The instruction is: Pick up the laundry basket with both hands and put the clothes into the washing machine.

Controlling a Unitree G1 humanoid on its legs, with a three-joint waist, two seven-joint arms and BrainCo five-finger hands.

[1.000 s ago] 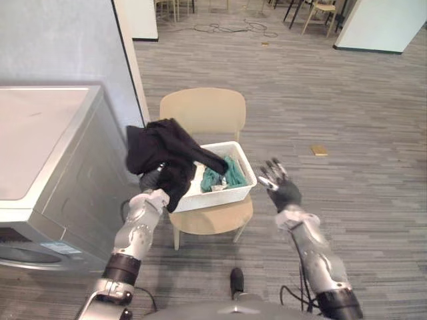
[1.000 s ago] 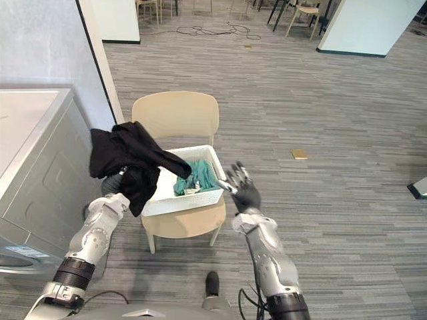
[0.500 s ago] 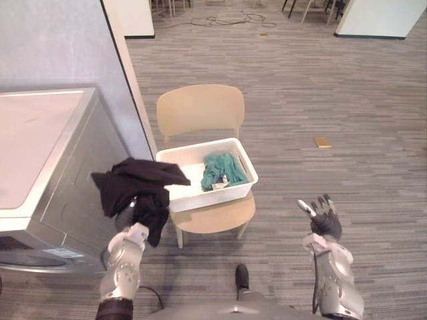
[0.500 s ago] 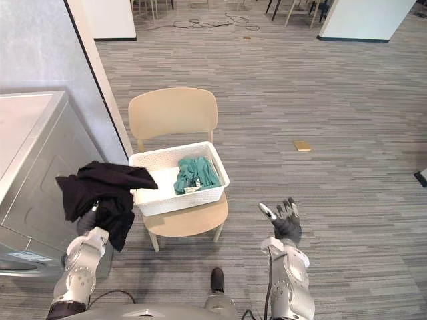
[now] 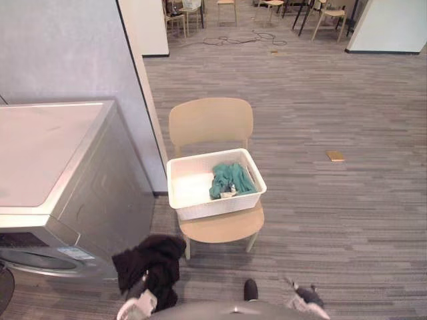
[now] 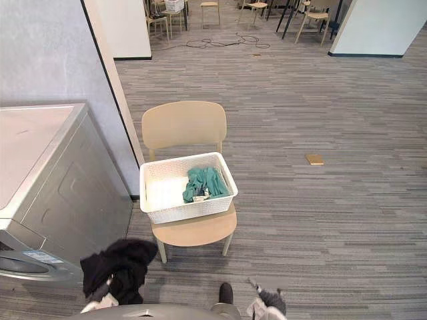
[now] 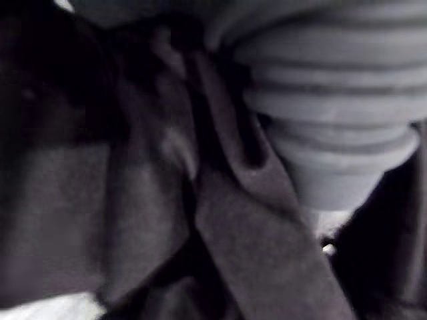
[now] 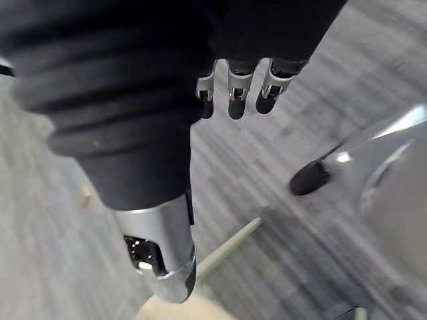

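Note:
A white laundry basket [image 5: 181, 205] stands on the seat of a beige chair [image 5: 210, 123], with a teal garment [image 5: 231, 179] in its right half. Low in front of the grey washing machine [image 5: 60, 173], a black garment [image 5: 150, 267] hangs over my left hand [image 5: 137, 307], well clear of the basket. In the left wrist view the black garment [image 7: 133, 200] lies right against the hand's ribbed cover. My right hand [image 5: 305, 295] is low beside the chair, open and holding nothing, its fingers [image 8: 233, 93] straight above the floor.
The washing machine's dark round door [image 5: 27, 259] faces the lower left. A grey wall [image 5: 73, 47] rises behind the machine, next to the chair. A small tan object [image 5: 335, 156] lies on the floor to the right. More chairs [image 5: 175, 15] stand far back.
Both hands have dropped towards the bottom of the eye views. The black garment went down with the left hand, from beside the basket to low before the washing machine. The camera has shifted.

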